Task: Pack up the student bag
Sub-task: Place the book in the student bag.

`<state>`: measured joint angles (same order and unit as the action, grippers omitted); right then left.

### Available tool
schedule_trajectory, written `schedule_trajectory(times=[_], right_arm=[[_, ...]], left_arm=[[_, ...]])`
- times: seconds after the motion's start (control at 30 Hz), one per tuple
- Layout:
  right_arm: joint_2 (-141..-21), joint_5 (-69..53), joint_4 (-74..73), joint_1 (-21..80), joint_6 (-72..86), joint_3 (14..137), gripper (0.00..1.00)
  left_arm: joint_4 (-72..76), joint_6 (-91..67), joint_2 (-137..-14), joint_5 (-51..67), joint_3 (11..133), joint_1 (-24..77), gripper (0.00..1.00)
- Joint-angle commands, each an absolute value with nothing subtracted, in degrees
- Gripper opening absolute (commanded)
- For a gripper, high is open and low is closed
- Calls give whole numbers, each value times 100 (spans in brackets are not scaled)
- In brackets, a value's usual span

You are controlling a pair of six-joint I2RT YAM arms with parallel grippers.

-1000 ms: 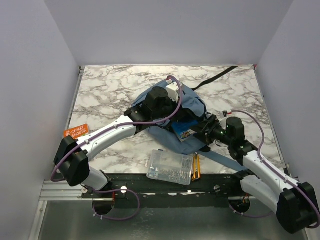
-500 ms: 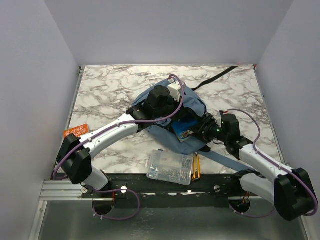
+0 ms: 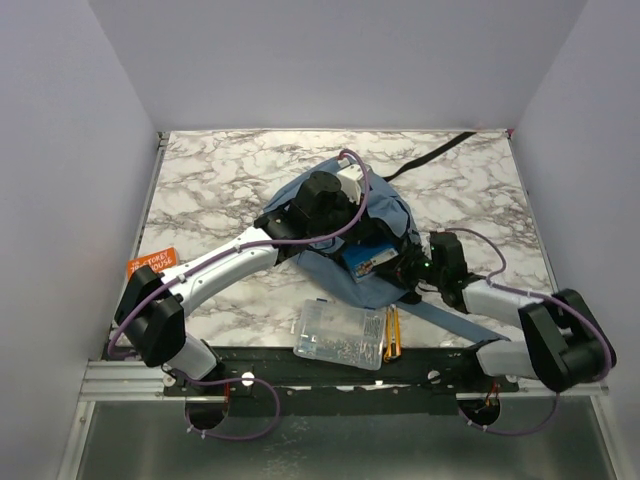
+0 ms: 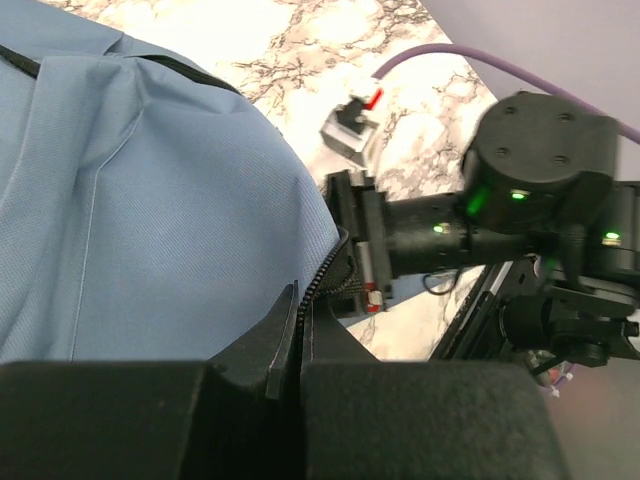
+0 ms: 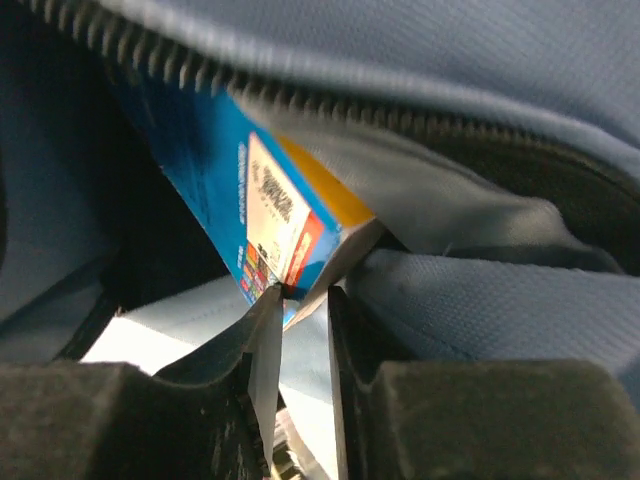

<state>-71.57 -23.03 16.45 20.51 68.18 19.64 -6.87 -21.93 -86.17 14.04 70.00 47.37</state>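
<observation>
The student bag, a blue-grey backpack, lies mid-table with its zip opening toward the right. On top of it my left gripper is shut on the bag's zipper edge, holding the blue fabric up. A blue box with printed labels sticks partly out of the opening. My right gripper is at that opening. In the right wrist view its jaws stand a narrow gap apart, and the corner of the blue box rests at the left fingertip. Bag fabric and zipper teeth hang over it.
A clear plastic case and orange-yellow pencils lie at the near edge. An orange card sits at the far left. A black strap trails to the back right, and blue webbing runs under the right arm.
My right gripper's jaws have narrowed and moved in toward the bag opening, its arm folding lower to the right. The blue box has shifted slightly further into the bag. The left gripper keeps its hold.
</observation>
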Motion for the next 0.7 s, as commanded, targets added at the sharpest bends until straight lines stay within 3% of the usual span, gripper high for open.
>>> schedule_trajectory(times=[0.0,0.17,0.23,0.43,0.5,0.67], right_arm=[[-8158,-2199,3321,2264,7519,2457,23],[-9027,-1781,3882,2408,7354,3374,22],[-9284,-1813,3979,2391,6971,3694,25],[-9194,-1572,2052,2391,5888,4100,45],[-8873,-1456,1510,2389,5605,3938,50],[-7910,-718,-258,2357,4575,3908,62]], left_arm=[[-527,-2303,-8618,1718,7233,4790,0],[-661,-2148,-8626,1695,7245,4781,0],[-755,-2090,-8677,1718,7291,4786,0],[-960,-2293,-8825,1693,7289,4678,0],[-1074,-2460,-8884,1750,7293,4582,6],[-1107,-2816,-8761,2205,7084,4251,36]])
